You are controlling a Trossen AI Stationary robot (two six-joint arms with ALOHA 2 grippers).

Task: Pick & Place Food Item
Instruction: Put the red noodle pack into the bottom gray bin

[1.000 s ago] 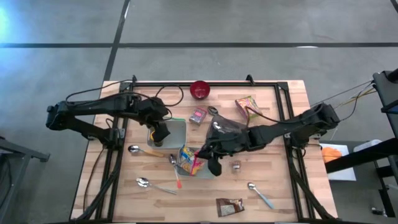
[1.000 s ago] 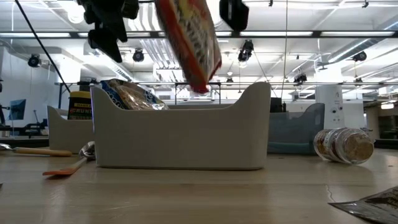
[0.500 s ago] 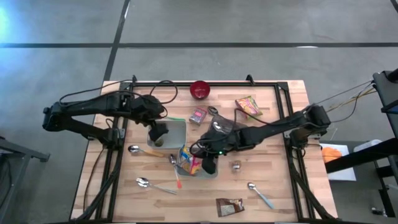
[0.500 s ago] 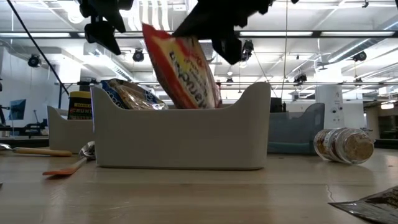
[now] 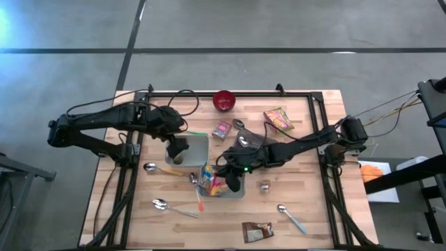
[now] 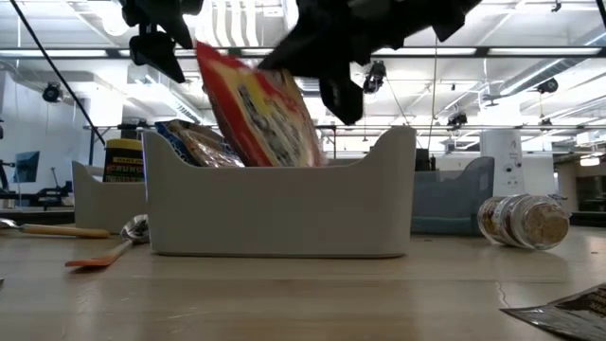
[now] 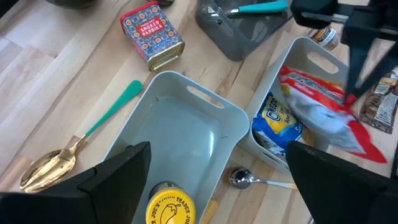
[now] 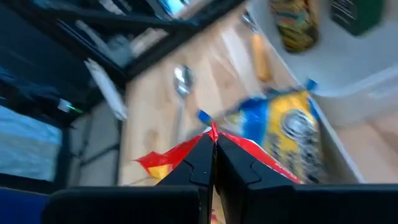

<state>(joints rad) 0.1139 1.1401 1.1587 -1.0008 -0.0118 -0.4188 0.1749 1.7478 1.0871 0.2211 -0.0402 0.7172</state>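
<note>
Red-and-yellow snack packet [image 6: 256,109], pinched at its top edge by the right gripper [image 8: 211,146], hangs tilted, partly inside the white bin [image 6: 275,213] beside a blue-and-yellow bag [image 7: 278,121]. The left gripper [image 5: 180,148], jaws wide and empty, hovers over the neighbouring grey bin [image 7: 180,140]. Risk: released at this tilt, the packet may lean over the rim and spill out.

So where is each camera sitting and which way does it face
High: overhead, straight down; both arms, table.
Low: tabletop height, level across; white bin, right pincer above.
Left wrist: past own open fingers into grey bin.
Right wrist: own shut pincer pinching red packet.
Shared: packet appears in all.
</note>
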